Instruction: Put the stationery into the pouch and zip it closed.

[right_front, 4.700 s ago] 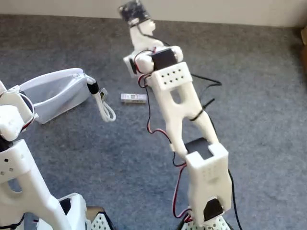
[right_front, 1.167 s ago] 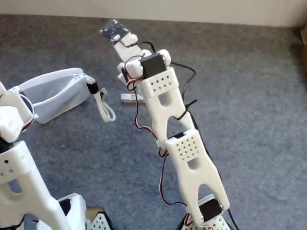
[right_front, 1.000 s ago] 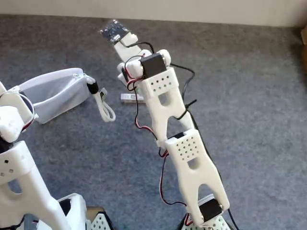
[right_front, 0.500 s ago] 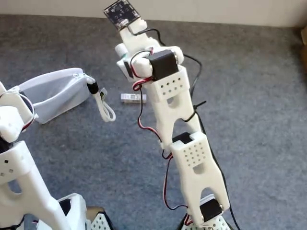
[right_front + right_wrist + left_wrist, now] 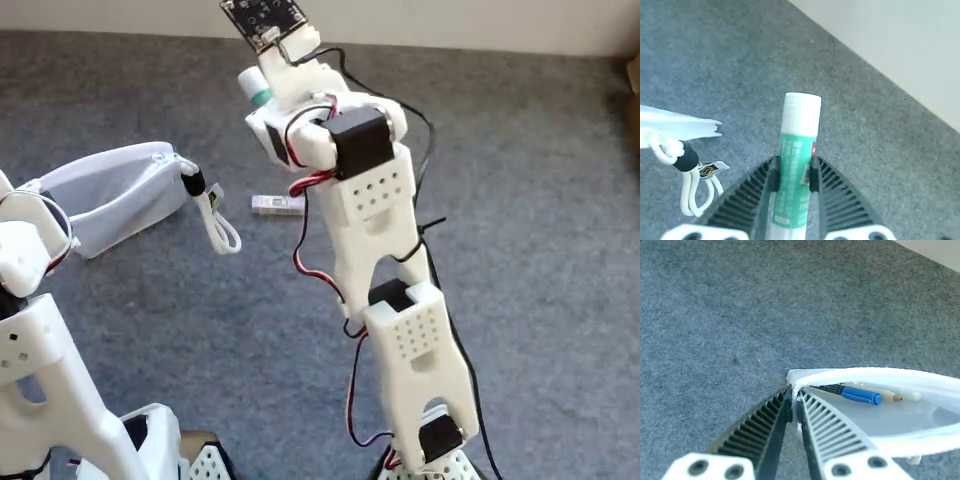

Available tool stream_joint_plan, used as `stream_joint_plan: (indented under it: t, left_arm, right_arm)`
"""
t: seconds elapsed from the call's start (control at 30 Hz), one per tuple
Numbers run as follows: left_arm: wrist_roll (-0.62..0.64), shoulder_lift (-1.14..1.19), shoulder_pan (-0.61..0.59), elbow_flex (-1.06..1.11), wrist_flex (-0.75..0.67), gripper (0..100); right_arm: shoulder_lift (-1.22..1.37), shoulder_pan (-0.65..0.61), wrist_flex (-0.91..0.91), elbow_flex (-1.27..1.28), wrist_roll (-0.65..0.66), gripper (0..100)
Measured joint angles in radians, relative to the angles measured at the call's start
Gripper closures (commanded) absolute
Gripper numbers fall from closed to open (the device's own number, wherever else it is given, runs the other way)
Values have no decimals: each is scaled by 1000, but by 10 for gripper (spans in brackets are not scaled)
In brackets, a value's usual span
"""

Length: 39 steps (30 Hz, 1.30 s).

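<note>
A white, translucent pouch (image 5: 110,200) lies open on the grey carpet at the left. My left gripper (image 5: 794,399) is shut on the pouch (image 5: 875,412) rim at its end. Inside lie a blue pen (image 5: 852,393) and a beige pencil (image 5: 902,396). My right gripper (image 5: 792,172) is shut on a green and white glue stick (image 5: 797,155), held up off the floor. From above, the glue stick (image 5: 255,88) pokes out beside the right arm's wrist, to the right of the pouch. A small white eraser-like piece (image 5: 278,205) rests on the carpet near the pouch's cord.
A white cord loop with a black toggle (image 5: 212,215) trails from the pouch's right end; the cord (image 5: 690,175) also lies below the raised glue stick. The pale wall (image 5: 900,45) borders the carpet at the far side. Open carpet spreads to the right.
The right arm has risen from the floor with the glue stick in its gripper, lifting up and back. The left arm and pouch have stayed put.
</note>
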Motion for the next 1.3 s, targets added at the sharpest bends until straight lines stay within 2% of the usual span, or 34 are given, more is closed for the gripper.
stream_joint_plan:
  t: [0.2,0.37,0.5,1.13,1.3]
  left_arm:
    - [0,0,0,0,0,993]
    - [0,0,0,0,0,993]
    - [0,0,0,0,0,993]
    - [0,0,0,0,0,993]
    - [0,0,0,0,0,993]
  right_arm:
    - [-186,-5,3,230,0,995]
    - [-353,-48,3,503,0,995]
    - [-450,-89,3,628,0,995]
    - [-680,-336,3,838,-3,995]
    - [-684,-354,3,838,-3,995]
